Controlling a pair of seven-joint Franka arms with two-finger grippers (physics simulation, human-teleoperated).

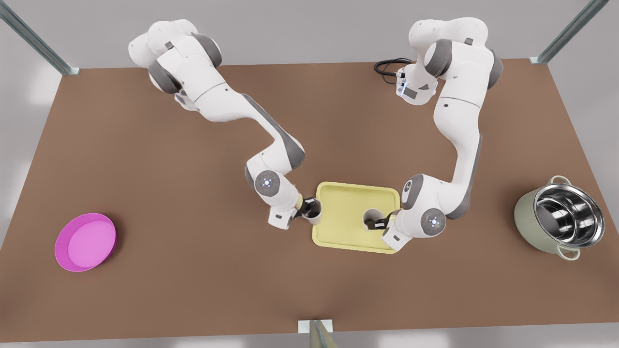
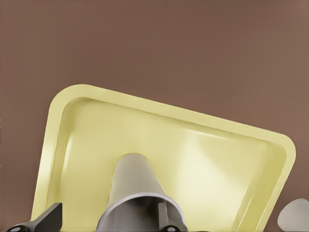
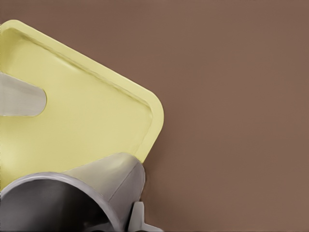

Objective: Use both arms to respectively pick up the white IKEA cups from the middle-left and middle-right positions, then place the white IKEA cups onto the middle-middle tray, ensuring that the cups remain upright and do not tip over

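Brown table (image 1: 193,270): left claw (image 1: 376,224) is open around the rim of one white cup (image 1: 372,214) on the tray (image 1: 346,238), right claw (image 1: 305,209) clamps the other cup (image 1: 315,211) at its edge.

Front view: high above the brown table (image 1: 193,270), angled steeply down toward both arm bases, whole tabletop in frame. 2 wrist views: close over the cups (image 2: 137,193) (image 3: 72,198), facing down. Shared across all 3: the yellow tray (image 1: 338,193) (image 2: 87,145) (image 3: 96,111).
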